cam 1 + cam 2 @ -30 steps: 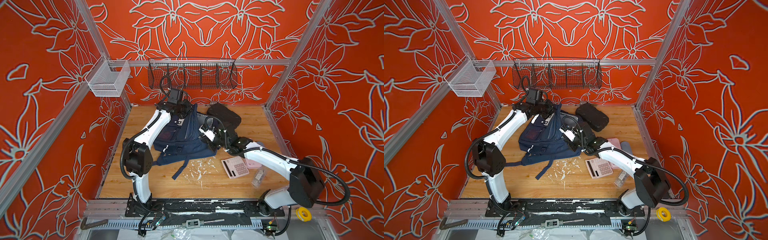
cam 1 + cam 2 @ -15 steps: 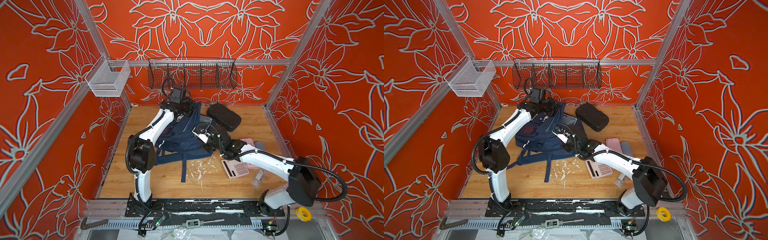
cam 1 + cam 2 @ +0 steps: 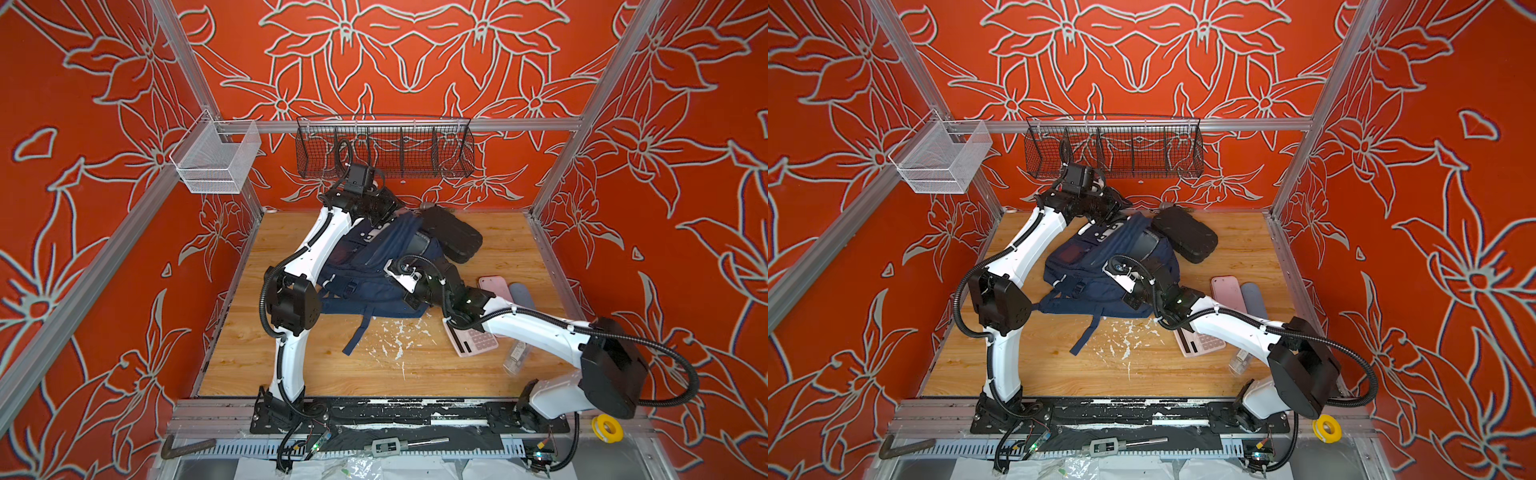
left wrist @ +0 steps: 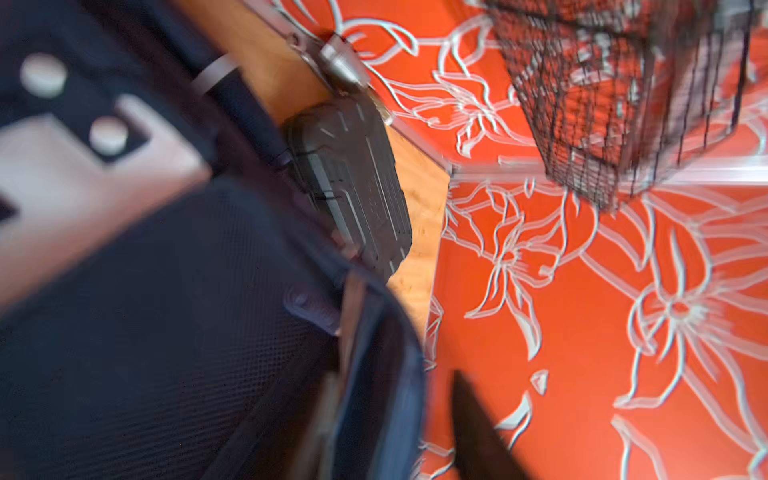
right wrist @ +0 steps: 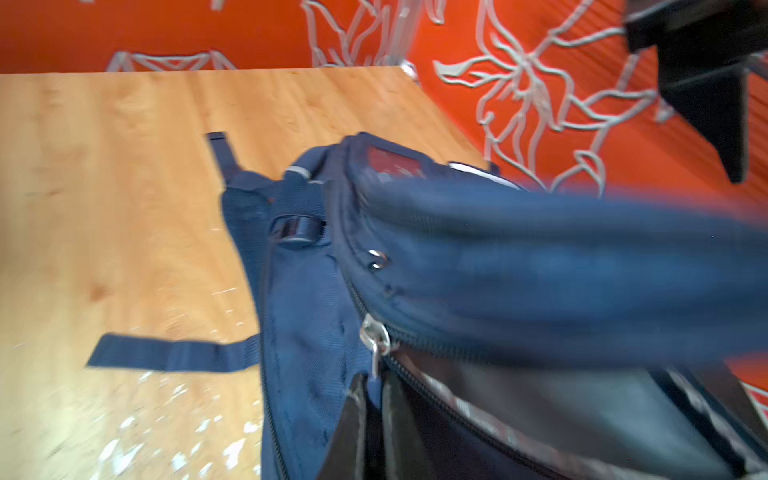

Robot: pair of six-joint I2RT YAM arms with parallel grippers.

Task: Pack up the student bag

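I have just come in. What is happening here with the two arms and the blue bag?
Both arms work on the student bag on the wooden table. The right gripper is shut on a zip pull at the rim of its open compartment. The left gripper stands open at the bag's far end. The black case, the pink calculator and a clear bottle lie on the table, not yet packed.

Wooden tabletop (image 3: 291,365), white flecks (image 3: 395,336) at lower centre. On it:
- navy student bag (image 3: 361,270), centre
- black hard case (image 3: 451,239), just beside the bag's upper right
- pink calculator (image 3: 473,343), pink flat case (image 3: 494,286), grey-blue flat piece (image 3: 521,293) and clear bottle (image 3: 515,357), right
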